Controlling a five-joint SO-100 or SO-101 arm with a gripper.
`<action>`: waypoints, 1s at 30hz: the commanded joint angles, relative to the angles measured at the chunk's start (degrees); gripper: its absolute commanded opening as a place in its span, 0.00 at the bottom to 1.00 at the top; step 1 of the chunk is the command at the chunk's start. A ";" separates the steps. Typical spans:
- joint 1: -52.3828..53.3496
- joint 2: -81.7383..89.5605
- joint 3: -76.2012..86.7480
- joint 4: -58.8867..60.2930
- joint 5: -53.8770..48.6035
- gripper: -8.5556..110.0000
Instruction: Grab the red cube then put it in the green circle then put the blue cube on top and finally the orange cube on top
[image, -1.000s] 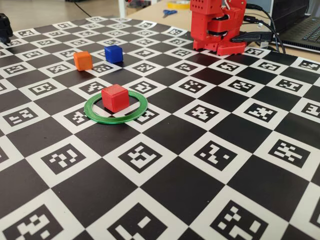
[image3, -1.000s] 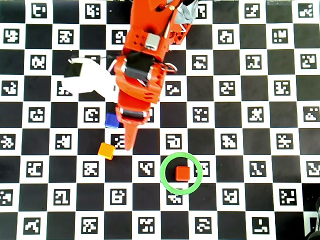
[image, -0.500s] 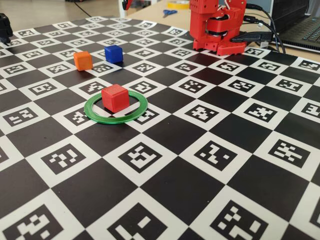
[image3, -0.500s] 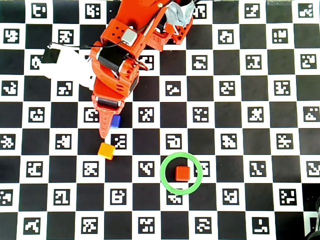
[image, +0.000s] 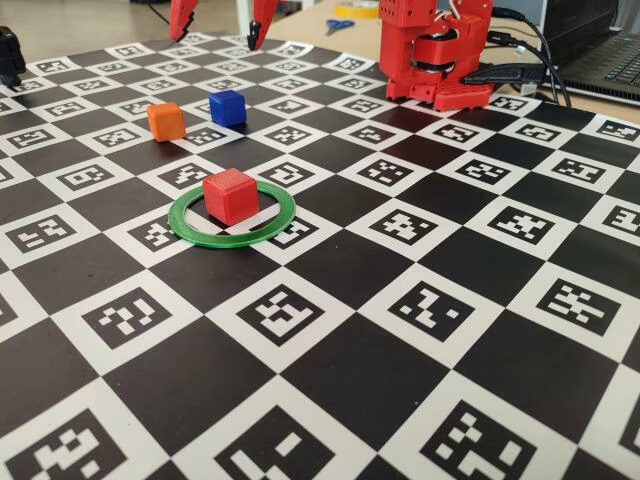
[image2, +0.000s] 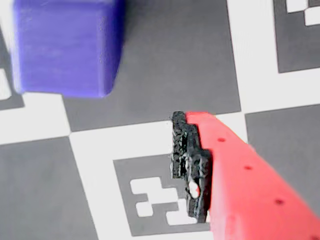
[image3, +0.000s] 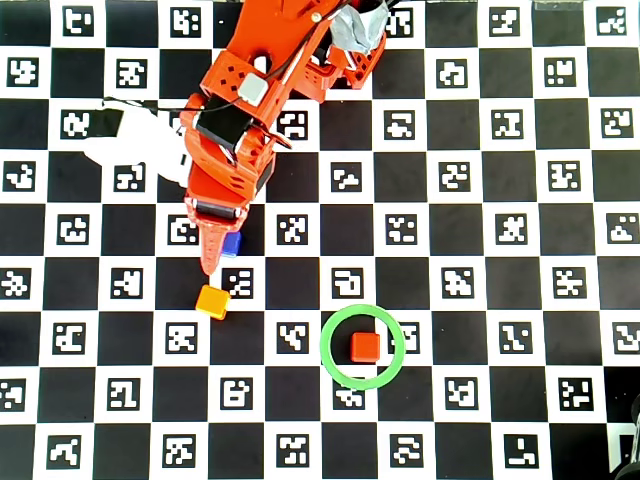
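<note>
Sitting inside the green circle (image: 232, 217) nearest me, the red cube (image: 230, 195) is clear all round. At ten o'clock from it stands the orange cube (image: 166, 121), with the blue cube (image: 227, 107) just beyond at its one o'clock. Farther back the arm leans low over the blue cube, the tool (image: 221, 22) hanging fingers apart, empty. Its base stands at the table (image: 420, 300) far edge, beside scissors (image: 339, 25).

Checkered marker board (image: 420, 300) on a perhaps wooden table (image: 80, 25), evenly lit
</note>
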 joint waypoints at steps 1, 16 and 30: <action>0.53 0.18 0.09 -1.93 -0.18 0.46; 0.44 -5.98 1.93 -6.77 -0.26 0.46; 0.62 -11.78 1.58 -10.20 -0.26 0.46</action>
